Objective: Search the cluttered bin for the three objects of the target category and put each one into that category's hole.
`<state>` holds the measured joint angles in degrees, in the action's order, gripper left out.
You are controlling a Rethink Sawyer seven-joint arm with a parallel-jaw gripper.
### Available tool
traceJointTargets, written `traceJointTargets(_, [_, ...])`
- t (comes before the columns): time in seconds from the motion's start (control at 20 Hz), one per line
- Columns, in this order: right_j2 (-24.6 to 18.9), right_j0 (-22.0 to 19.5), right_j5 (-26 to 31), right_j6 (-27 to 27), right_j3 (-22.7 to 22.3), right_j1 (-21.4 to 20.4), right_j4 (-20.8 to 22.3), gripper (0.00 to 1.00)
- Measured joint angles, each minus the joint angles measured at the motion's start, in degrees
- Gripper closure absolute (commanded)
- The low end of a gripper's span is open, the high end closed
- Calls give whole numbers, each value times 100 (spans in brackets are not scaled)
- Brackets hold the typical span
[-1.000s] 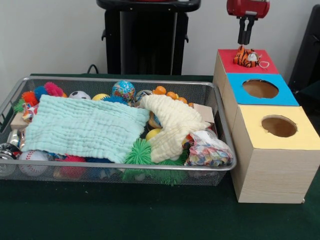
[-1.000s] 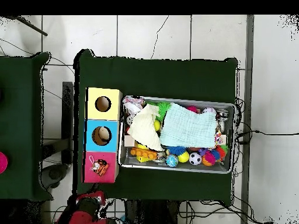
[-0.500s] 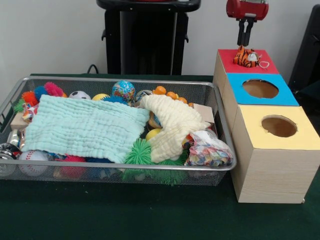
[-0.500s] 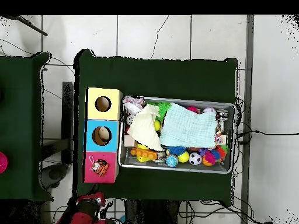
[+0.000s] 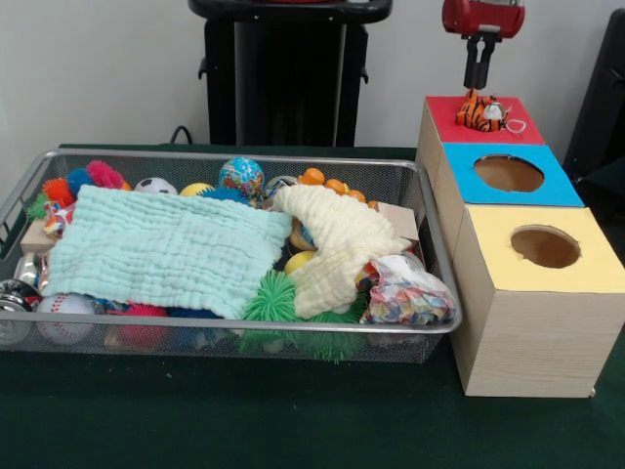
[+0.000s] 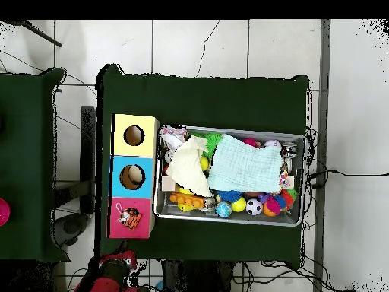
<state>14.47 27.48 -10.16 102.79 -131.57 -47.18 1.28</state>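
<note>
The wire mesh bin (image 5: 441,256) holds a clutter of toys under a mint cloth (image 5: 166,249) and a cream cloth (image 5: 337,244). It also shows in the overhead view (image 6: 301,182). An orange striped tiger toy (image 5: 481,112) lies on the red panel (image 5: 444,117) of the far wooden box and covers the hole. The toy also shows in the overhead view (image 6: 131,220). My gripper (image 5: 478,83) hangs closed and empty just above and behind the tiger toy, apart from it.
The blue-panelled hole (image 5: 508,173) and the yellow-panelled hole (image 5: 545,246) stand in line nearer the camera. Balls, spiky toys and a patterned pouch (image 5: 410,293) fill the bin. The black pedestal (image 5: 288,73) stands behind. My red arm (image 6: 114,270) shows at the overhead view's bottom.
The arm has stayed almost still. The tiger toy and the bin's contents have not moved.
</note>
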Motion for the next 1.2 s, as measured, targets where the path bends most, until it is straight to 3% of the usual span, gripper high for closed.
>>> traceJointTargets(0.75, [-2, 210, 0, 0, -8, -24, -79, 100])
traceJointTargets(1.2, [-2, 329, -38, 0, -7, 216, -121, 100])
